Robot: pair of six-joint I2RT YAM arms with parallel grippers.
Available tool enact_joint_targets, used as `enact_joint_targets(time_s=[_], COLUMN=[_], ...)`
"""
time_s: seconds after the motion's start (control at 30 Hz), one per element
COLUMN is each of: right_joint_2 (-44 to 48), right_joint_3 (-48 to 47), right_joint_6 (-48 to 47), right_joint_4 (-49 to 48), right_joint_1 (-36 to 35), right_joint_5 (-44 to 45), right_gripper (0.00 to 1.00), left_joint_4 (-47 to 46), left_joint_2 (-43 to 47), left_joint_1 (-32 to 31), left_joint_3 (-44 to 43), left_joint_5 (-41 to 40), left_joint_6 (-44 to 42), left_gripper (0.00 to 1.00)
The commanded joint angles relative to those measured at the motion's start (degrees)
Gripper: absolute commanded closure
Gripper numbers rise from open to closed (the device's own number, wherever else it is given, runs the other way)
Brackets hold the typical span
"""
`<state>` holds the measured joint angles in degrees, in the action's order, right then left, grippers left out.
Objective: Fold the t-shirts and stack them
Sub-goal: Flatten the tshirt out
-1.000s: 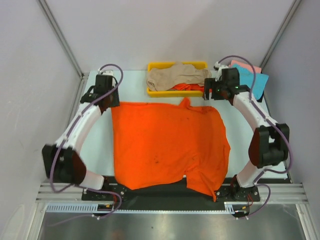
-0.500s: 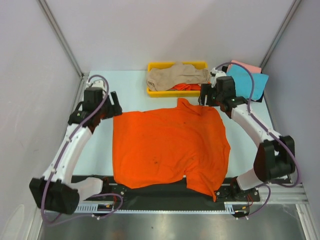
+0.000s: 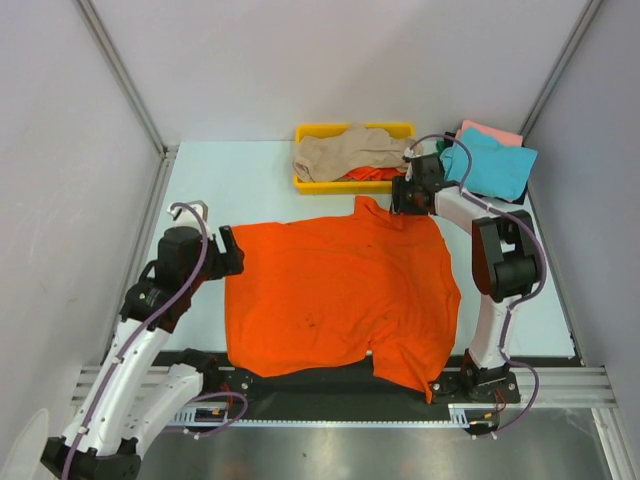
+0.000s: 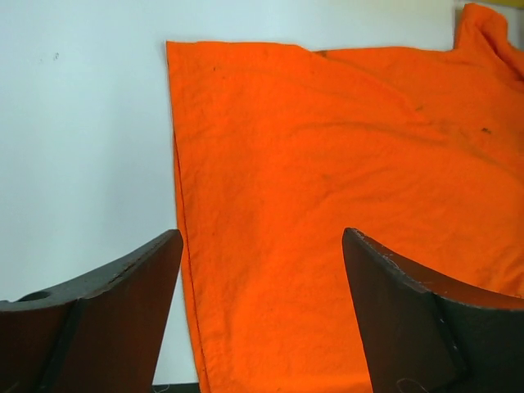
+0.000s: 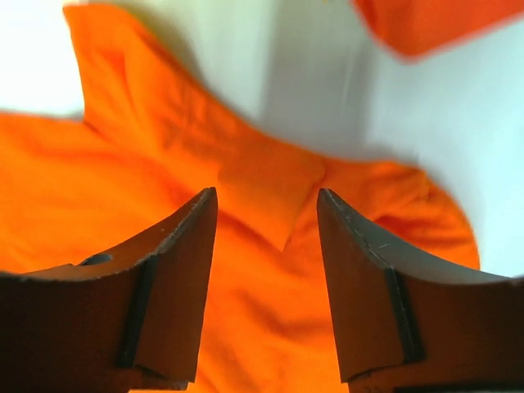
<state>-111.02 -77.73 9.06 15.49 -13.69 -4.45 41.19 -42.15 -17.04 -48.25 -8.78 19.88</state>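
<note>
A bright orange t-shirt lies spread flat on the pale table, its near hem hanging over the front edge. My left gripper hovers open over the shirt's left side; in the left wrist view its fingers straddle the hemmed left edge of the orange cloth. My right gripper is low over the shirt's far edge, right of centre. There its jaws stand apart around a small folded flap of orange cloth, not pinching it.
A yellow tray at the back holds a crumpled beige shirt and some orange cloth. A teal shirt lies over a pink one at the back right. Bare table shows at the far left.
My left gripper let go of the shirt's far left corner, opened and drew back along the left edge. My right gripper dropped onto the far edge, right of centre, and its jaws narrowed.
</note>
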Motion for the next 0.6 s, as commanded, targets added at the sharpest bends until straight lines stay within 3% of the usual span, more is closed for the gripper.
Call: enact_joint_targets(time_s=[0.0,0.13,0.23,0.33,0.5,0.57], right_joint_2=[-2.79,-5.95,-7.45,-7.89,-6.75,-5.35], right_joint_3=[-5.49,-7.95,-9.88,-11.73,-16.31,-15.61], right_joint_6=[0.78,1.66,1.31,1.05,-1.49,-3.95], right_joint_4=[-1.51,-1.33,0.06,0.08,-0.8,-5.97], right_joint_1=[0.33,0.6,0.69,1.39,1.3,0.86], right_joint_5=[-0.39,-0.55,-1.35,-2.66,-0.14,3.82], right_gripper=[0.44,0.6,0.86,0.98,1.0,1.0], left_joint_4=[-2.26,-1.99,-2.17,-2.52,-2.34,-2.34], left_joint_2=[-1.08,-2.41,-2.23,-1.79,-2.67,-2.94], left_joint_1=[-0.28,-0.28,-0.28,-0.19,-0.19,-0.19], left_joint_3=[0.35,0.09,0.26,0.44,0.35,0.35], left_joint_5=[-1.07,-0.45,-0.28,-0.19,-0.1,-0.1], left_joint_6=[-0.72,-0.98,-1.07,-1.07,-1.16,-1.16], left_gripper=[0.15,0.17,0.16,0.16,0.17,0.17])
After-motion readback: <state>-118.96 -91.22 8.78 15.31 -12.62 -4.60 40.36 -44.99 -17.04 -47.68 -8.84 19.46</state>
